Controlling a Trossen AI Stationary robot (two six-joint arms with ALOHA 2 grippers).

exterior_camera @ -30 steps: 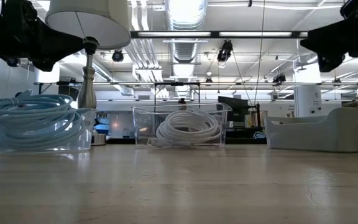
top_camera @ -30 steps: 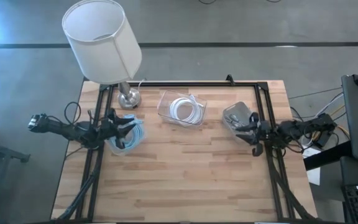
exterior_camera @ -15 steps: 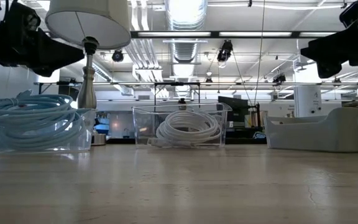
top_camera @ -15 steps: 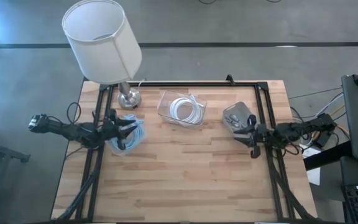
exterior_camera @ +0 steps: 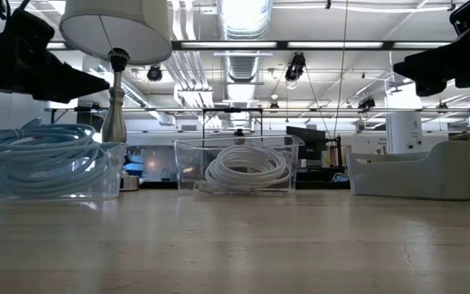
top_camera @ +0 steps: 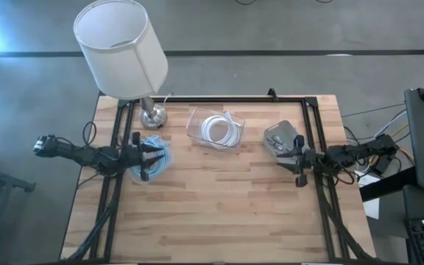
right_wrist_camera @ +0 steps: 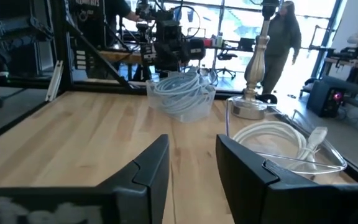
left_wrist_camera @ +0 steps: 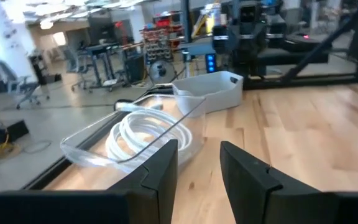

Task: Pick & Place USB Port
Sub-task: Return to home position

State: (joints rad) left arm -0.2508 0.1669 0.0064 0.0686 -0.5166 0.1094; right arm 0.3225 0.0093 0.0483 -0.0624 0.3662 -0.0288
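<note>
High view: the contents of the gray bin [top_camera: 274,131] are too small to tell cable from cable, and the right tool [top_camera: 294,160] overlaps one corner of it. Well apart from the gray bin, the left tool [top_camera: 152,157] covers part of the blue cable coil [top_camera: 166,158]. Low view: the gray bin's opaque wall hides its contents; the lampshade [exterior_camera: 117,28] is cut by the upper edge.
</note>
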